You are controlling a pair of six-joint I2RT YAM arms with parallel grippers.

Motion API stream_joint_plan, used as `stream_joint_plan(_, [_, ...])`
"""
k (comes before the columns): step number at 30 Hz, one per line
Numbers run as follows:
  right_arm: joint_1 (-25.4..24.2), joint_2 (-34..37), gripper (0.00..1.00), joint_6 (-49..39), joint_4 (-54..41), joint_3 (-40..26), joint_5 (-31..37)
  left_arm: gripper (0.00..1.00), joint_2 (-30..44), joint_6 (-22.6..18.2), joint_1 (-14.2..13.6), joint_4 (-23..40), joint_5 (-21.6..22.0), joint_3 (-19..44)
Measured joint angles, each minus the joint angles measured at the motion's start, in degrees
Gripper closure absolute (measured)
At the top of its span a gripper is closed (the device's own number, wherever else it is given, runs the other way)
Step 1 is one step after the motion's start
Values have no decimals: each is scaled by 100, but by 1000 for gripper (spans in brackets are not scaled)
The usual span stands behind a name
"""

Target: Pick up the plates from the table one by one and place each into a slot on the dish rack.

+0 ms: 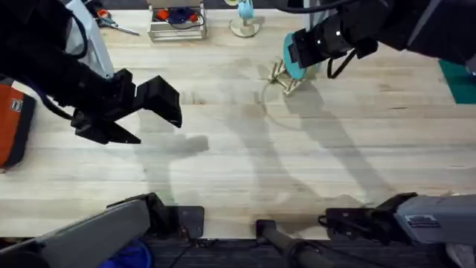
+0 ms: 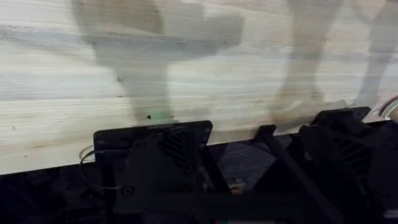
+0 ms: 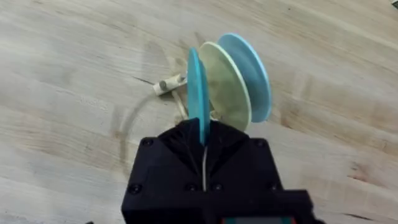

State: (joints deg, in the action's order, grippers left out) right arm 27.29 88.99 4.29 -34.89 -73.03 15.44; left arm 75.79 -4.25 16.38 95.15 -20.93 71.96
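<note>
My right gripper [image 1: 299, 53] reaches in from the back right and is shut on the turquoise plate [image 3: 197, 93], holding it upright on edge over the dish rack [image 1: 282, 78]. Right behind it, a cream plate [image 3: 225, 84] and a light-blue plate [image 3: 249, 68] stand in the rack's slots. A light-wood end of the rack [image 3: 168, 84] pokes out beside the turquoise plate. My left gripper [image 1: 141, 112] hovers open over the left part of the table [image 1: 245, 164], holding nothing and well away from the rack.
Along the far edge stand a small light-wood crate with red and blue items [image 1: 177, 21], a round wooden stand with a blue top [image 1: 245, 22] and a hand tool [image 1: 113, 22]. An orange object [image 1: 13, 123] lies at the left edge, a green mat [image 1: 457, 78] at the right.
</note>
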Motion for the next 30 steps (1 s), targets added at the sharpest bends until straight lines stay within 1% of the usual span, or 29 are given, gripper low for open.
stream_joint_plan(8, [0, 36, 970, 0, 7, -4, 0, 7, 0, 0, 0, 0, 0, 0])
stream_joint_plan(16, [2, 410, 970, 0, 13, -9, 0, 5, 0, 0, 0, 0, 0, 0])
stream_joint_plan(30, [0, 420, 970, 0, 16, -9, 2, 7, 0, 0, 0, 0, 0, 0])
